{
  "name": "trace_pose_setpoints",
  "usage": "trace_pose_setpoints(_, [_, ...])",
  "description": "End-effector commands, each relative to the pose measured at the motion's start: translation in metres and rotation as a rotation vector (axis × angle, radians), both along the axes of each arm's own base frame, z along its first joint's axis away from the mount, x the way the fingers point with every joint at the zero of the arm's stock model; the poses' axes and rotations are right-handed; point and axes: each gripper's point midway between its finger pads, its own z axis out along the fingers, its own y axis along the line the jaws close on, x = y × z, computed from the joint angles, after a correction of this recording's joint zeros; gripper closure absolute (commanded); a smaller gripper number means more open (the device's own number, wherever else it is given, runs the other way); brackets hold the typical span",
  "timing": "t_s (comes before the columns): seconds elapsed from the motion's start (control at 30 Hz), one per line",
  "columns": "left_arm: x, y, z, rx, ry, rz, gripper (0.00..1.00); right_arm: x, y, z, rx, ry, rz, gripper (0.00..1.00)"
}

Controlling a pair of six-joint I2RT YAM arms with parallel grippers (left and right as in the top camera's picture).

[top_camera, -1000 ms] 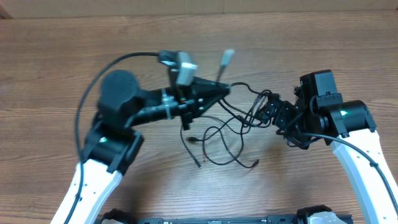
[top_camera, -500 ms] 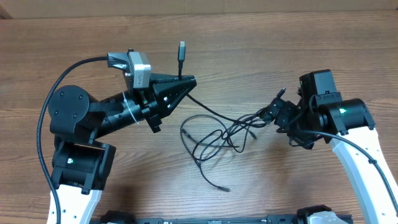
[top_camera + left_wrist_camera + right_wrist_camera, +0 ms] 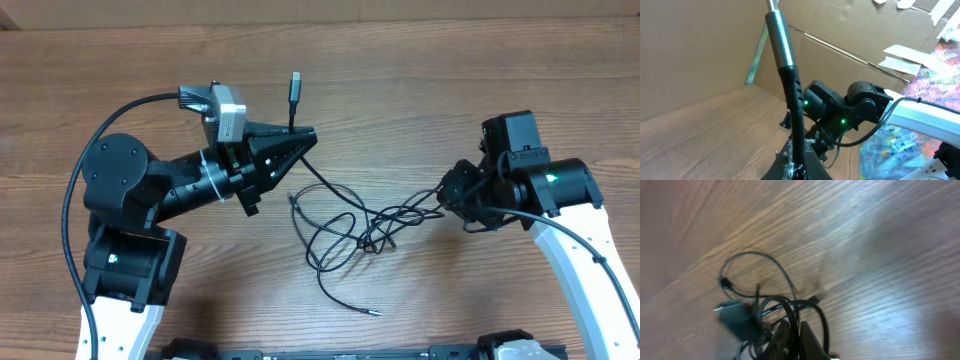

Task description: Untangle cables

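Rightward of the left end effector, the knot of cables has slid a little across the table and drawn out longer than it was a moment earlier. The right end effector, which stood open beside the knot, has now closed onto it. The left arm has barely shifted in the last half second, after drawing back a little to the left.

The left end effector is fully closed on one cord just below its plug. In the left wrist view the plug stands upright above the fingers, silver tip uppermost. From this grip the cord runs down and away to the knot, which lies on the table between the two end effectors and nearer the right one.

The right end effector is also shut, pinching the near edge of the knot. Its own view is blurred, but dark loops bunch right at the fingertips. A free cable end trails loose well below both end effectors.

The layout suggests a purpose: one side anchors the bundle while the other keeps a single cord by its plug, so drawing the two apart should slide that cord out. The loops nearest the right end effector look likeliest to cinch instead of release.
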Motion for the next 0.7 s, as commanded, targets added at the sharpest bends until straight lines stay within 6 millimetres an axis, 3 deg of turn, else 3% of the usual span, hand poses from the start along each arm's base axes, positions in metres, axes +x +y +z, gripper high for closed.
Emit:
trace_pose_setpoints(0.0, [-0.001, 0.003, 0.009, -0.003, -0.018, 0.019, 0.96, 0.005, 0.011, 0.008, 0.072, -0.02, 0.006, 0.96])
trace_pose_setpoints(0.13, [0.0, 0.003, 0.002, 0.004, 0.019, 0.018, 0.96, 0.016, 0.027, 0.018, 0.158, -0.076, 0.04, 0.96])
trace_pose_setpoints(0.23, [0.003, 0.002, -0.012, 0.019, 0.093, 0.016, 0.96, 0.03, 0.049, 0.039, 0.291, -0.168, 0.107, 0.96])
trace_pose_setpoints(0.4, [0.007, 0.001, -0.043, 0.055, 0.263, 0.013, 0.96, 0.047, 0.089, 0.092, 0.543, -0.358, 0.279, 0.96])
trace_pose_setpoints(0.53, [0.012, 0.0, -0.065, 0.078, 0.372, 0.013, 0.96, 0.042, 0.115, 0.146, 0.744, -0.537, 0.497, 0.96])
trace_pose_setpoints(0.67, [0.018, -0.001, -0.083, 0.103, 0.436, 0.01, 0.96, 0.034, 0.122, 0.17, 0.819, -0.62, 0.612, 0.96])
